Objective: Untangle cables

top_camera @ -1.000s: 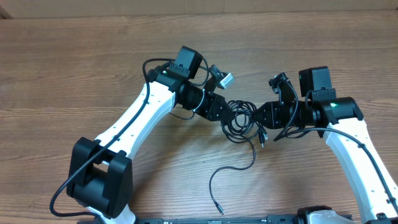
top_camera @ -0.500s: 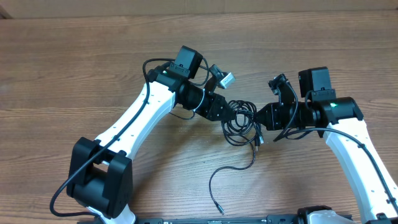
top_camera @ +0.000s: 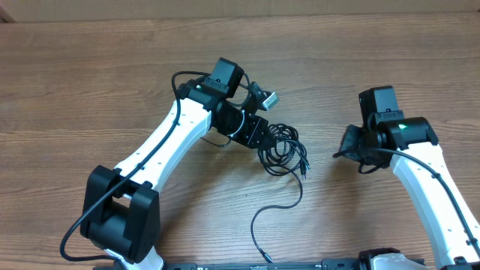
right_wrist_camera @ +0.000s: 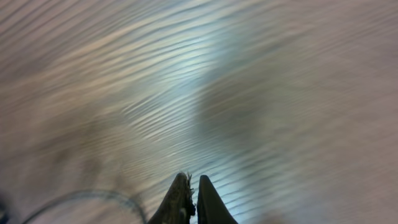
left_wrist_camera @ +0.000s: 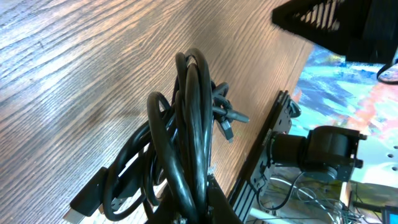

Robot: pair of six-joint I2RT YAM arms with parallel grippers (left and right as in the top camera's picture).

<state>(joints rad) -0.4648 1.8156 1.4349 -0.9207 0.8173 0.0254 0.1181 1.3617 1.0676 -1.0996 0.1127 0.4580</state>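
Note:
The cables [top_camera: 283, 150] form a tangled black coil held up above the wood table, just right of my left gripper [top_camera: 262, 142], which is shut on several strands. One loose tail [top_camera: 279, 206] runs down to a plug end near the front edge. In the left wrist view the looped cables [left_wrist_camera: 186, 118] rise from my shut left gripper [left_wrist_camera: 196, 202], with a small plug [left_wrist_camera: 227, 122] sticking out and a flat plug [left_wrist_camera: 84, 200] at the lower left. My right gripper [top_camera: 339, 150] sits apart to the right of the coil. In its wrist view the right gripper [right_wrist_camera: 193, 182] is shut on nothing over blurred wood.
The wooden table [top_camera: 90, 90] stretches on all sides of the arms. The right arm's white link [top_camera: 431, 187] runs down to the front right, the left arm's base [top_camera: 120, 217] stands at the front left. A faint cable curve [right_wrist_camera: 81, 196] shows at the right wrist view's lower left.
My right gripper has shut and pulled away to the right, off the coil. The left gripper and the coil have shifted a little left and down.

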